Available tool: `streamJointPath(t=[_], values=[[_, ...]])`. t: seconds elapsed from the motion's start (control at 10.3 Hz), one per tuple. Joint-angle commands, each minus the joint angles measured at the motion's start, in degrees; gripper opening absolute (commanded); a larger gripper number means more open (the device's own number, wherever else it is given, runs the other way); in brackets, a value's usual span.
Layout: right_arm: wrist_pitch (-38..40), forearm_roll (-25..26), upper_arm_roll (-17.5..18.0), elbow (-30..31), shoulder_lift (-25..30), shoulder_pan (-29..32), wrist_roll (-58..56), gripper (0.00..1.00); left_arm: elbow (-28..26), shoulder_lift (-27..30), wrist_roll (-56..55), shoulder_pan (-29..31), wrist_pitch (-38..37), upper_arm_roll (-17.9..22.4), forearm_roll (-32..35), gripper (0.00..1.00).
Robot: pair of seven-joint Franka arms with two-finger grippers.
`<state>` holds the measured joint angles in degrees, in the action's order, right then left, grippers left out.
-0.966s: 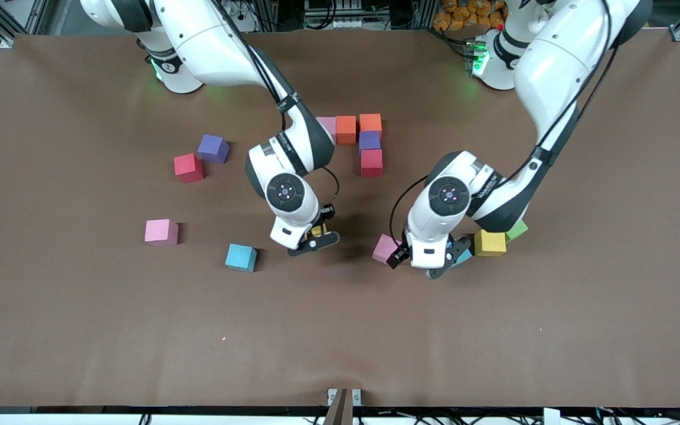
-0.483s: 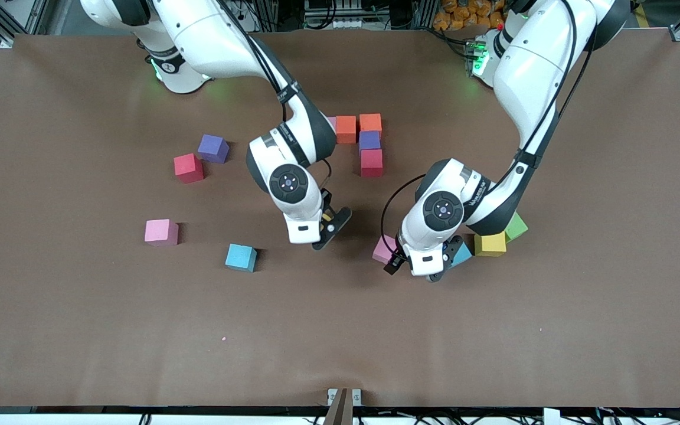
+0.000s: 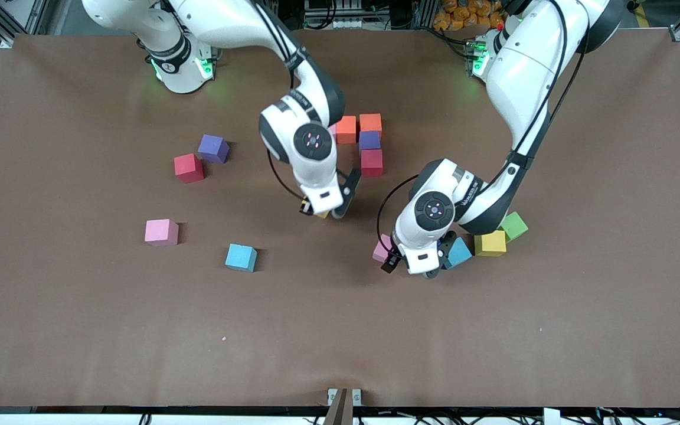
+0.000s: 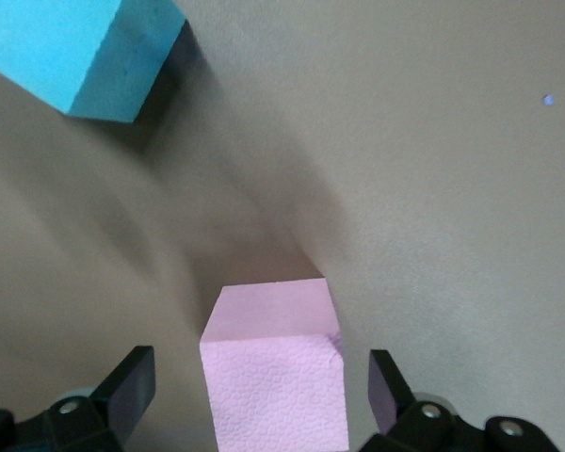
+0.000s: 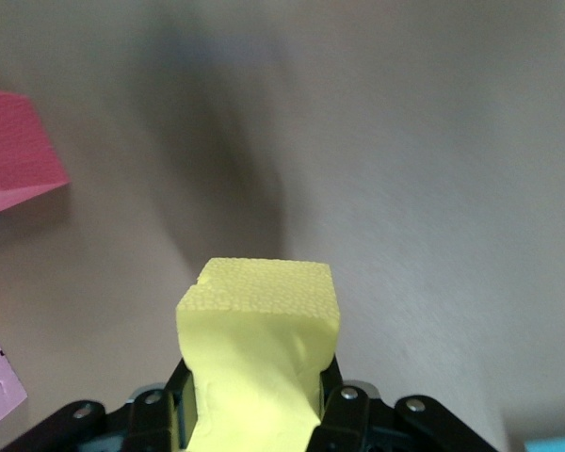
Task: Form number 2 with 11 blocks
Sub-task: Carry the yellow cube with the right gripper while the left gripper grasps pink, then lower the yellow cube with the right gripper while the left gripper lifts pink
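Observation:
A partial figure lies mid-table: a pink block half hidden by the right arm, two orange blocks, a purple block and a crimson block. My right gripper hangs over bare table beside that crimson block, shut on a yellow block. My left gripper is open, its fingers either side of a pink block that sits on the table untouched. A light blue block lies beside it.
Loose toward the right arm's end: a purple block, a crimson block, a pink block, a light blue block. By the left arm sit a yellow block and a green cube.
The right gripper has carried the yellow block up toward the partial figure, to beside its crimson block. The left gripper has shifted slightly, settling around the pink block, still open.

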<state>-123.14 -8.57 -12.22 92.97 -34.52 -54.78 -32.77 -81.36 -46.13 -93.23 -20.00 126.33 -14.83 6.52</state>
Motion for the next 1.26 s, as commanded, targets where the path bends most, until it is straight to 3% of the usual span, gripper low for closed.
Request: streamJointPath(t=[0.0,0.29,0.68,1.16], values=[[-7.26,1.37,-0.17,6.16,2.1,-2.34,-5.27,0.0,2.69,-1.86,-0.55,-0.91,-0.73,0.85,-1.51,1.0],[-8.61,1.37,0.09,6.25,1.38,-3.04,-13.1,0.0,2.7,-3.44,-0.55,-1.79,-0.38,0.94,-1.42,1.0],[-7.64,1.28,0.1,8.18,1.47,-7.26,-11.89,0.0,2.61,-3.53,0.42,-1.79,-0.38,0.94,-1.07,1.0],[-7.46,0.93,0.1,10.12,1.56,-10.43,-5.75,0.0,2.52,-3.0,2.18,-1.62,-0.38,0.94,-0.81,0.58]])
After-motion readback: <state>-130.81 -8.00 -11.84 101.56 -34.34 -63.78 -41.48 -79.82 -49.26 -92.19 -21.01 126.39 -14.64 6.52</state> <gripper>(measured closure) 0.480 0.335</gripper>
